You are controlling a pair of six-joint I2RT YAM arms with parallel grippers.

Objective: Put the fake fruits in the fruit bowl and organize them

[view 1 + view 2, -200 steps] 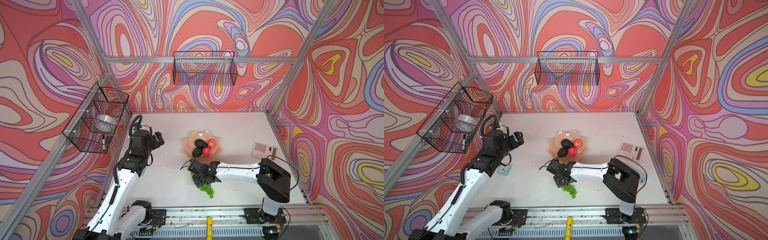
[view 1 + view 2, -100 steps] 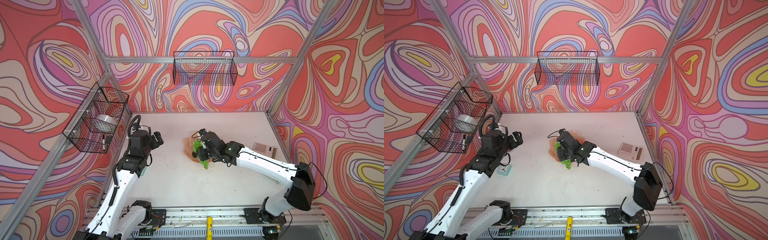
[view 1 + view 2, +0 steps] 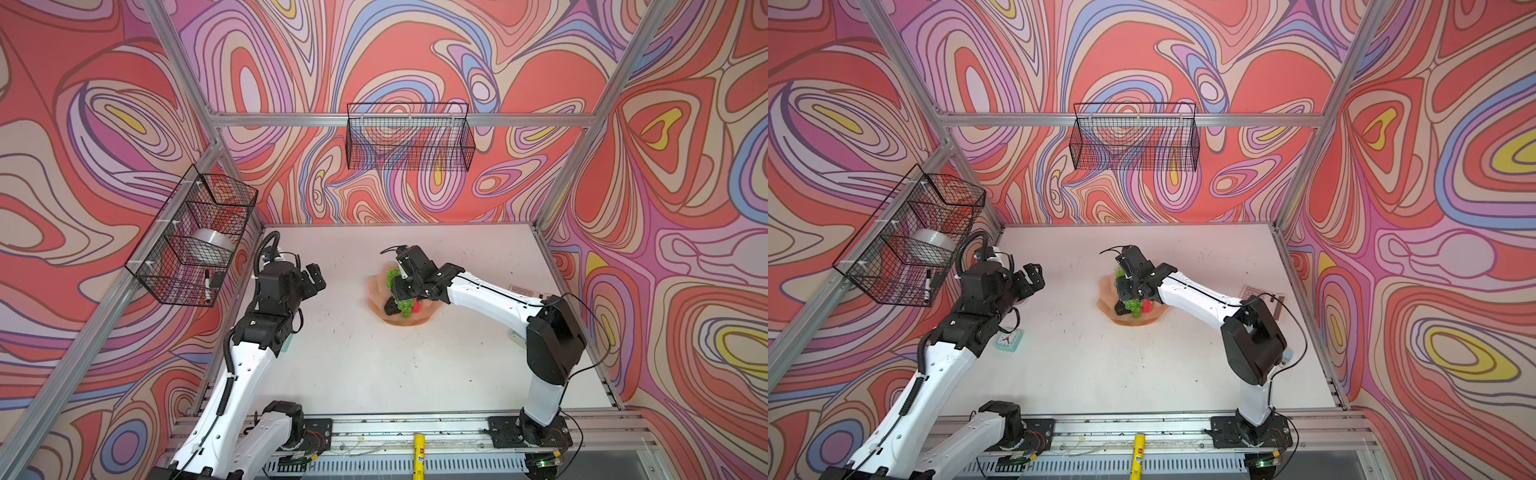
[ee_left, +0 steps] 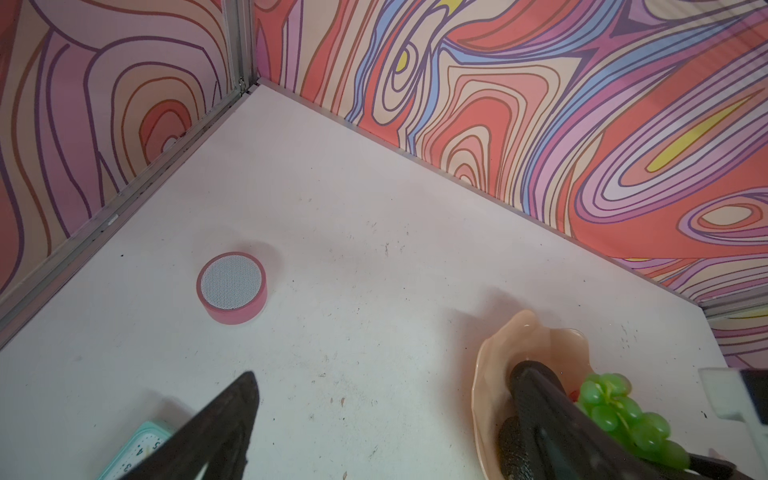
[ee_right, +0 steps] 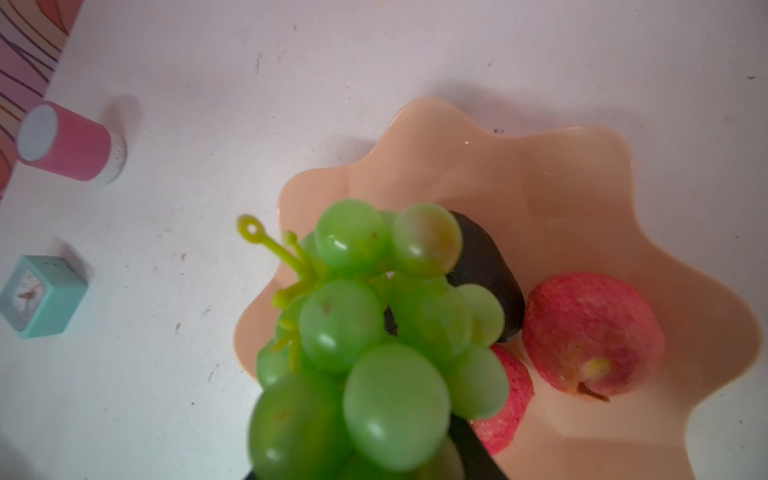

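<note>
White tabletop (image 3: 374, 374) inside swirl-patterned walls | top views: right gripper (image 3: 405, 286) over glossy peach-pink scalloped bowl (image 3: 376, 291), bright green grape bunch (image 3: 405, 306) dangling onto fruit inside; left gripper (image 3: 1027, 280) spread wide, empty | left wrist: bowl (image 4: 484, 374) holding grapes (image 4: 623, 415), pink round speaker (image 4: 232, 286) apart | right wrist: grapes (image 5: 374, 332) above dark avocado (image 5: 486, 270), red apples (image 5: 590, 332); grip on grapes unclear.

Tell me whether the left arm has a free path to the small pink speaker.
Probably yes: the speaker stands alone on bare table before the open left hand, nothing between them.
</note>
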